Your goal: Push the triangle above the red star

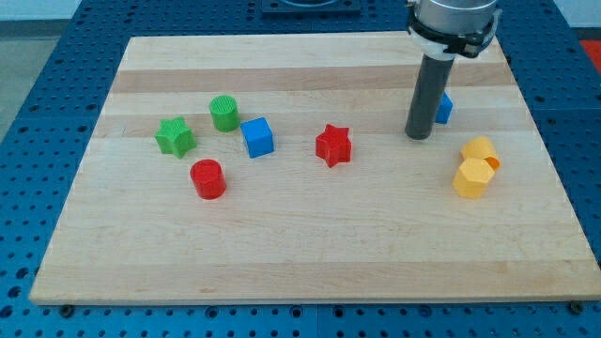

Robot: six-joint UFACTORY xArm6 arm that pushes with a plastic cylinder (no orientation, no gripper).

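Observation:
The red star (333, 145) lies near the middle of the wooden board (310, 253). A blue block, probably the triangle (444, 108), sits toward the view's upper right, mostly hidden behind my rod. My tip (418, 135) rests on the board just left of and below that blue block, touching or nearly touching it. The tip is well to the right of the red star.
A blue cube (256, 137), a green cylinder (224, 113), a green star (175, 137) and a red cylinder (208, 178) lie at the view's left. Two yellow blocks (475, 167) sit close together at the right.

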